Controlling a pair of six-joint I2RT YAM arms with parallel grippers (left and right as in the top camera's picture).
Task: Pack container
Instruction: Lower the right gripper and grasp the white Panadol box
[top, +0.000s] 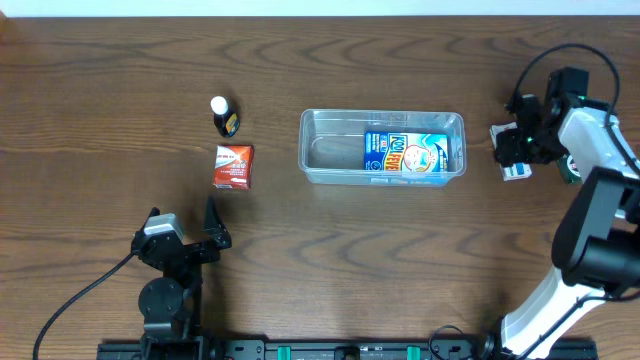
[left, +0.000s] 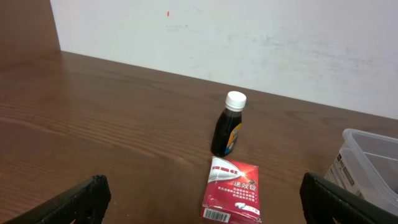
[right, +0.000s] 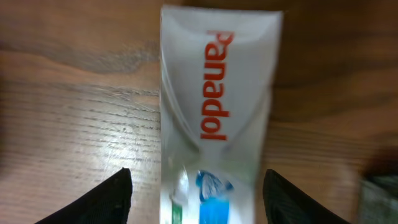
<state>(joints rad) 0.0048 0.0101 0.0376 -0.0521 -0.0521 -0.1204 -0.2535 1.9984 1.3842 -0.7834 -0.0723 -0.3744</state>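
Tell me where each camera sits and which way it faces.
Overhead: above the table, looking straight down; container, left gripper and right gripper show.
Left wrist: low, facing across the table at bottle and red box; own fingers below.
Right wrist: looking down on the Panadol box, own fingers flanking it.
Shared: overhead and left wrist both show bottle and red box.

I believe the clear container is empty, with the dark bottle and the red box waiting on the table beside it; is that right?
Not quite: the container is not empty. The overhead view shows a blue box lying inside it. The dark bottle and the red box do wait on the table beside it.
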